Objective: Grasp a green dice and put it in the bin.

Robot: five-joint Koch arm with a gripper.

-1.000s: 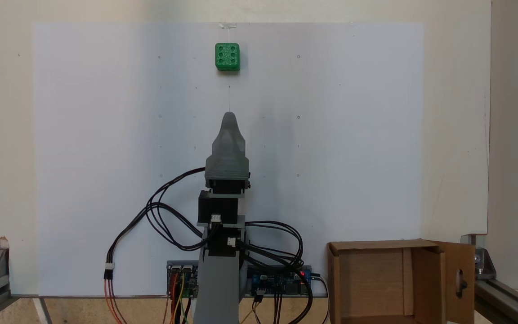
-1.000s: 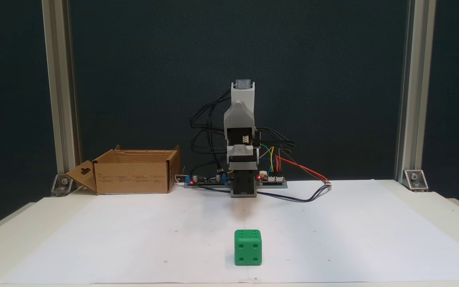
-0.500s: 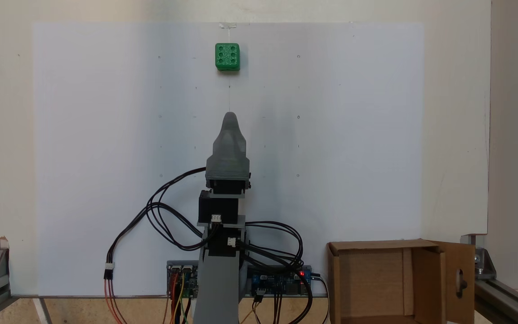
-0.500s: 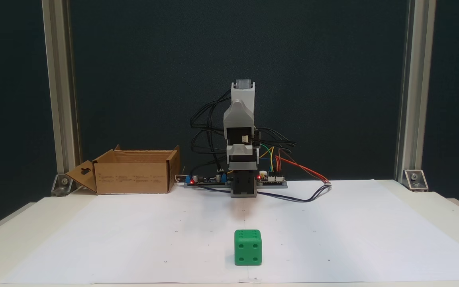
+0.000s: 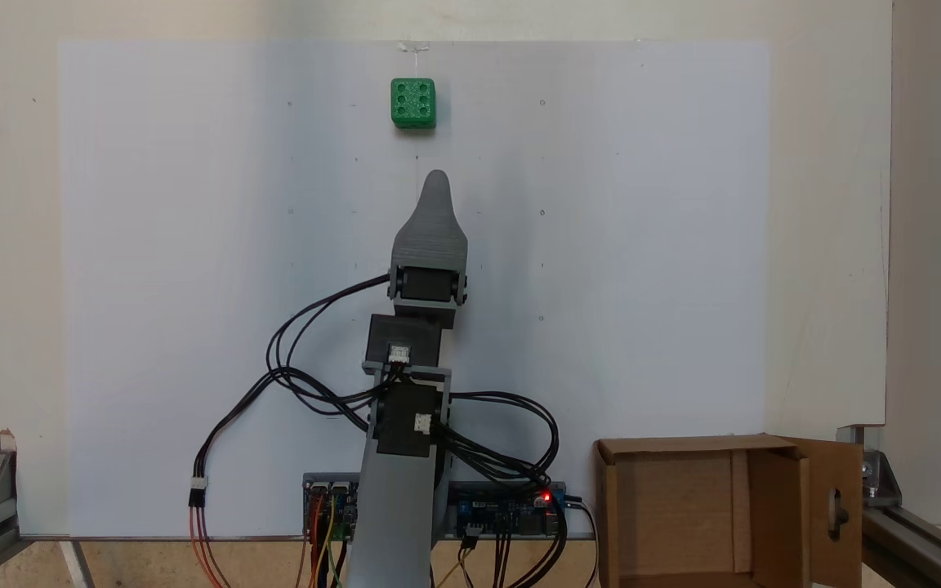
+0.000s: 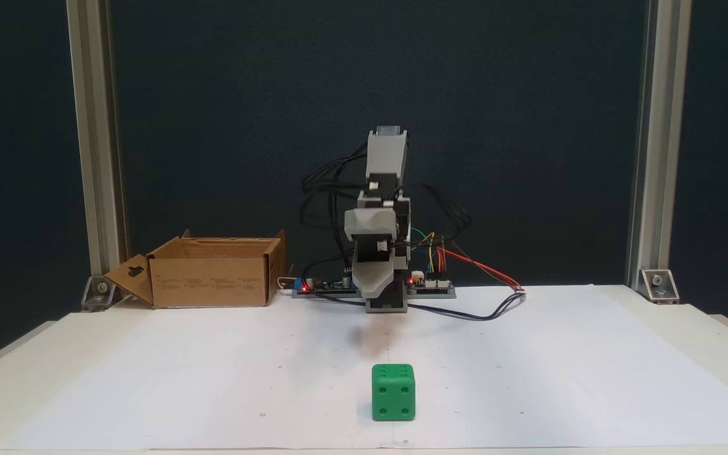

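1. Dice [image 6: 393,392]: green, sitting flat on the white paper sheet [image 6: 212,379], nearest the camera in the fixed view that faces me. Four pips face that camera; six pips face up in the fixed view from above [image 5: 413,103]. Nothing touches it.
2. Paper sheet, seen from above [image 5: 152,245]: it covers most of the pale table [image 5: 830,245]; the dice lies close to the sheet's far edge, on its centre line.
3. My gripper [image 5: 437,181]: it points toward the dice, raised off the sheet and well short of it, with bare paper between. From above, one grey tip shows, one jaw hiding the other. In the facing view [image 6: 373,284] the jaws show apart, one above the other. My grip is partly open. It holds nothing.
4. My arm [image 5: 405,392]: it leans forward from its base, black cables [image 5: 299,359] looping at both sides.
5. Circuit boards [image 6: 430,284]: beside my base, with red lights lit.
6. Bin [image 6: 212,272]: a brown cardboard box, open on top, standing beside my base at the table's back edge, well apart from the dice. Its side flap with the cutout [image 5: 834,510] hangs outward.
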